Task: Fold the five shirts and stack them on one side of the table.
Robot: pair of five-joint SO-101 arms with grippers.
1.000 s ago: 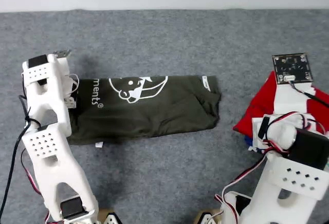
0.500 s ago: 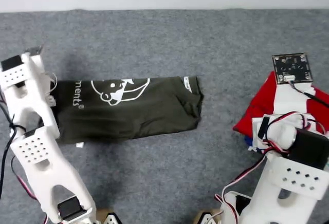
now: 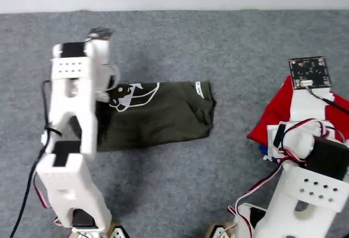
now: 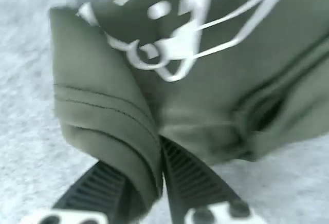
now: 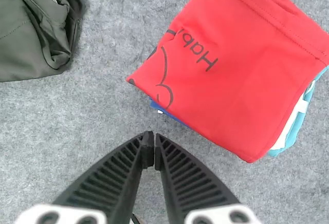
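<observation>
**Left wrist view: carry the pinched edge across, low and square**

My left gripper (image 4: 157,154) is clamped on a doubled edge of the olive shirt (image 4: 221,75), which lies on the table (image 3: 218,41) left of its middle. To fold well, I judge I should lift just enough to clear the cloth below. Then I bring the edge straight over to the shirt's other end and release only once the hems line up. My right gripper (image 5: 154,143) is closed on nothing, just beside the red shirt (image 5: 236,75) topping the stack at the table's right edge.

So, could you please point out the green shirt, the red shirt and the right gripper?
green shirt (image 3: 158,115), high view, middle of the cloth.
red shirt (image 5: 241,75), right wrist view, top face.
right gripper (image 5: 154,137), right wrist view, between closed fingertips.
</observation>
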